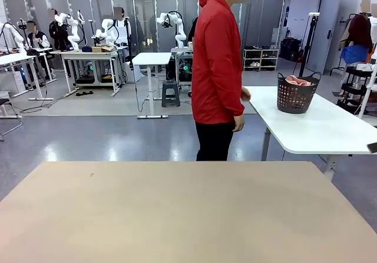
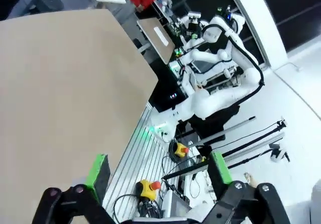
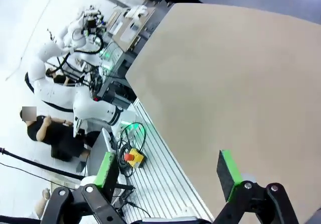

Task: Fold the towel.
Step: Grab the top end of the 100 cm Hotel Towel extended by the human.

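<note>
Though bunched in the basket (image 1: 293, 101), towel (image 1: 298, 81) without readable long axis

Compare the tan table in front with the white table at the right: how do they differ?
Colour: the tan table has a beige top, the white table a white one. Place: the tan table lies nearest the camera; the white table stands farther off, beside the person. Load: the basket holding the towel sits on the white table, not the tan table. Both have flat tops.
</note>
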Robot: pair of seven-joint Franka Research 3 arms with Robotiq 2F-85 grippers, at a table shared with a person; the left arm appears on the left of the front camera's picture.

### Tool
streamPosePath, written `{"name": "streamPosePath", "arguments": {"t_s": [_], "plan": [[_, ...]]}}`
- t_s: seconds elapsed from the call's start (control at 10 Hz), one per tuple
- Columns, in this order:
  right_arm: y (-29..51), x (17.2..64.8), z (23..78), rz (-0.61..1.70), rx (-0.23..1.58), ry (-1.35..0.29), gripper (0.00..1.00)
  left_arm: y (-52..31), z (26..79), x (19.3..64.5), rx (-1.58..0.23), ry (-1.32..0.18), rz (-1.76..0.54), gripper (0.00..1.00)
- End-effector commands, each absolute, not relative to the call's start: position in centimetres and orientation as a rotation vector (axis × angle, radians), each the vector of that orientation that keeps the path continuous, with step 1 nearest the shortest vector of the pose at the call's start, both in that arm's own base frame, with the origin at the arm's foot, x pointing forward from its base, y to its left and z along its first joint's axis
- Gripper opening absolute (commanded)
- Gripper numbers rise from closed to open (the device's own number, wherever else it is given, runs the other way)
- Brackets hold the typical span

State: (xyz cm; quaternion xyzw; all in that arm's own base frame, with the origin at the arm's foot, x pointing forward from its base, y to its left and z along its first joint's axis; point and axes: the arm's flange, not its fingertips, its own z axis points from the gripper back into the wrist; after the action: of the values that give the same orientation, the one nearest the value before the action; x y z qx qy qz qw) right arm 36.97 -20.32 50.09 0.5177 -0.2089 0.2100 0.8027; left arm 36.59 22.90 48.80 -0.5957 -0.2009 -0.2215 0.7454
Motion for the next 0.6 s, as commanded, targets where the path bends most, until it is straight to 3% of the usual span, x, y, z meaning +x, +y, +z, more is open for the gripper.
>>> {"name": "streamPosePath", "arguments": {"t_s": [0.0, 0.5], "plan": [[-20.7, 37.5, 51.3, 0.446, 1.114, -0.501, 1.00, 23.7, 50.6, 36.9, -1.284, -0.477, -0.483, 1.00], [-21.5, 36.9, 50.2, 0.425, 1.109, -0.466, 1.00, 24.0, 48.9, 36.2, -1.295, -0.459, -0.466, 1.00]]}}
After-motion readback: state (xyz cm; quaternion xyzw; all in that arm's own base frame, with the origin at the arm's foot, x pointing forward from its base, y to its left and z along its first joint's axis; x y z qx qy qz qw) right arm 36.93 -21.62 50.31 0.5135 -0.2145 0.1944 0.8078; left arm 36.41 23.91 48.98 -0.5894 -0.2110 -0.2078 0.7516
